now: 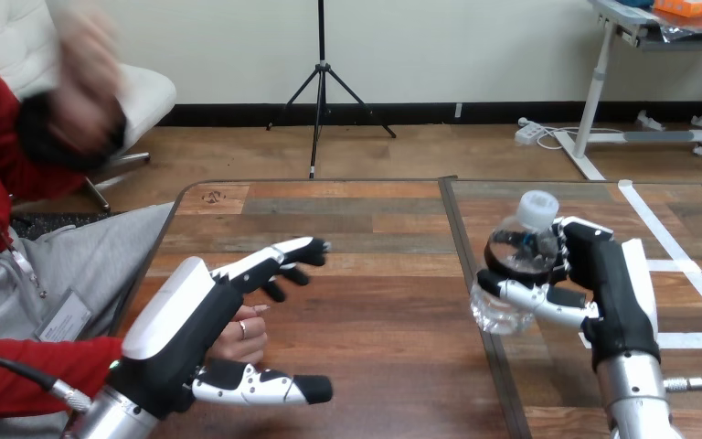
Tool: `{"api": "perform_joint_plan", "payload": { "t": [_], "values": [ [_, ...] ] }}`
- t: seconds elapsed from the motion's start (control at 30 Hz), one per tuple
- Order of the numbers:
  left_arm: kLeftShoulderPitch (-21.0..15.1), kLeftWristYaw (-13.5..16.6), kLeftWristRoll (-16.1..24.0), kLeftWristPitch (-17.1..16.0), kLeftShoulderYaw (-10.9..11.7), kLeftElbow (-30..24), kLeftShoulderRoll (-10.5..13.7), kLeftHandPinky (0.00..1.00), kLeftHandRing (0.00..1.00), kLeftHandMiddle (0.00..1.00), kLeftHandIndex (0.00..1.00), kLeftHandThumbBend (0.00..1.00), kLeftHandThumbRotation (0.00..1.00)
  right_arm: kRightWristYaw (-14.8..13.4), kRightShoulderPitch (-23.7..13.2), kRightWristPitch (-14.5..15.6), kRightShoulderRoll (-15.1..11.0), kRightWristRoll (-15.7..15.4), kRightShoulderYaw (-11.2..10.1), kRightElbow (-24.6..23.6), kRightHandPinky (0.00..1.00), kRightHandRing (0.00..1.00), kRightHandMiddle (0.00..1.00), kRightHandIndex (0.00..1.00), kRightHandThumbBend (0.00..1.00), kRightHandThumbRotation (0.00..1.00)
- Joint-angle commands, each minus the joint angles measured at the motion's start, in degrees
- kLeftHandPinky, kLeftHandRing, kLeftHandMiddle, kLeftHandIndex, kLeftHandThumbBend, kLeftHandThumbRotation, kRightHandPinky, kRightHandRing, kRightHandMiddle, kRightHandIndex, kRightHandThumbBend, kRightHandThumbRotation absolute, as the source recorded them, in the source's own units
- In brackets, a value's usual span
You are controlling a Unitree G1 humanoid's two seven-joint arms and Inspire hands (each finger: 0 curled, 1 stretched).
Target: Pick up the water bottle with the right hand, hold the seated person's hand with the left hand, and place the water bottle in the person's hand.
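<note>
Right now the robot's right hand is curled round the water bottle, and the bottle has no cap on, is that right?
Not quite. The head view shows the right hand curled round the water bottle, but the bottle does have a cap on, a white one.

I worked in a lab-like test room: white tape [667,240] marked my wooden table [375,311], and a black tripod [321,82] stood behind it.

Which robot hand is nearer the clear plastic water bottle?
Right. The right hand is curled round the clear plastic water bottle; the left hand is well apart, over the person's hand resting on the wooden table.
</note>
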Motion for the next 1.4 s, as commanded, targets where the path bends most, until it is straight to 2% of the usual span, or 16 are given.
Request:
{"api": "perform_joint_plan", "payload": {
  "t": [0.0,0.07,0.2,0.37,0.47,0.57,0.63,0.77,0.93,1.37],
  "values": [
    [-6.88,8.59,7.00,1.49,1.49,1.47,4.73,0.66,0.77,0.83,0.87,1.00,0.63,1.78,-2.12,0.05,0.60,2.23,0.05,-11.99,0.38,0.44,0.49,0.46,0.76,0.00],
    [-7.07,9.82,8.02,2.22,1.21,1.29,5.13,0.69,0.80,0.85,0.88,1.00,0.64,2.11,-1.77,-0.05,0.47,2.24,0.08,-12.51,0.38,0.43,0.48,0.46,0.76,0.00],
    [-8.09,14.05,11.37,3.52,0.76,1.81,6.49,0.73,0.83,0.87,0.88,1.00,0.65,2.64,-0.49,1.63,0.64,2.57,0.09,-15.12,0.37,0.43,0.48,0.46,0.76,0.00],
    [-9.17,16.79,13.64,5.06,-0.16,2.37,8.27,0.79,0.88,0.90,0.91,1.00,0.70,4.33,0.39,2.51,0.72,4.05,0.10,-16.98,0.37,0.43,0.48,0.46,0.75,0.00],
    [-10.38,19.22,15.20,5.04,-0.78,3.66,9.49,0.81,0.89,0.91,0.91,1.00,0.70,5.55,1.07,4.05,0.87,5.16,0.09,-18.61,0.36,0.42,0.47,0.46,0.75,0.00],
    [-11.38,21.23,16.84,5.52,-1.34,4.40,10.79,0.82,0.89,0.91,0.92,1.00,0.70,5.80,1.52,4.26,0.91,5.16,0.18,-19.46,0.35,0.41,0.47,0.46,0.75,0.00],
    [-12.43,22.40,17.57,5.70,-1.90,5.85,11.82,0.82,0.90,0.92,0.92,1.00,0.70,6.26,2.09,5.43,0.99,5.42,0.32,-20.80,0.35,0.41,0.47,0.47,0.75,0.00],
    [-13.66,23.47,19.39,7.02,-3.22,6.59,13.71,0.83,0.91,0.92,0.92,1.00,0.70,6.16,2.45,6.00,1.08,4.74,0.43,-21.65,0.35,0.41,0.46,0.47,0.75,0.00],
    [-15.79,24.26,19.90,7.49,-4.75,8.95,16.04,0.86,0.93,0.93,0.94,1.00,0.67,7.27,3.28,6.96,1.40,5.67,0.63,-23.27,0.36,0.42,0.47,0.47,0.75,0.00],
    [-19.45,28.15,21.54,9.14,-9.11,12.49,20.16,0.83,0.93,0.94,0.95,1.00,0.66,8.15,3.94,7.26,1.72,5.00,0.82,-24.65,0.37,0.42,0.47,0.48,0.77,0.00]
  ]
}}
